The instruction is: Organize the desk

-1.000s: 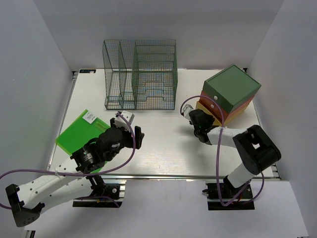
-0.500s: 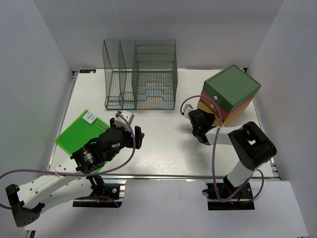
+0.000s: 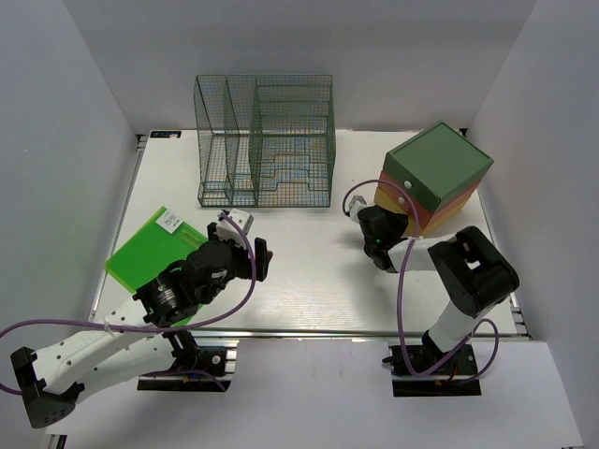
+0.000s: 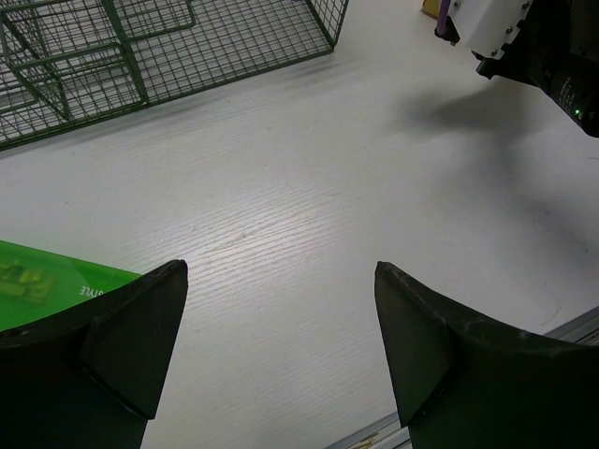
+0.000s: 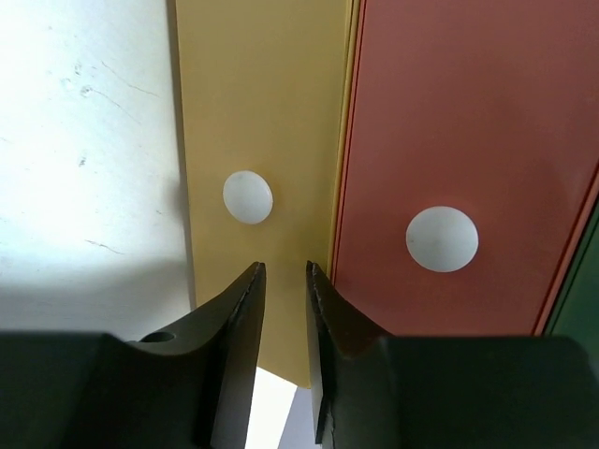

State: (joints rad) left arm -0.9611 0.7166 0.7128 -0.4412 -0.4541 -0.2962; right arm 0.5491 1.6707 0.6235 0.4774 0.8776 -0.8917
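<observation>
Right gripper [image 5: 285, 271] has narrowed its empty jaws before the yellow drawer [image 5: 253, 103]; push that drawer shut. Left gripper [image 4: 279, 271] gapes over the rigid desk [image 4: 281, 168].

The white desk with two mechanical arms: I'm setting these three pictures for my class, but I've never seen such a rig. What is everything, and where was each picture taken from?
The machine is two robot arms bolted at the near edge of a large flat white tabletop, each ending in a two-finger gripper. The overhead picture looks down from behind the left arm and right arm. The other two come from wrist cameras looking along the fingers. On the desk stand a green wire-mesh rack and a green-topped box of drawers; a bright green flat folder lies partly hidden by the left arm. The left gripper is wide open above bare desk. The right gripper, fingers almost together, faces the yellow drawer front beside the red drawer front. Nothing is held.
</observation>
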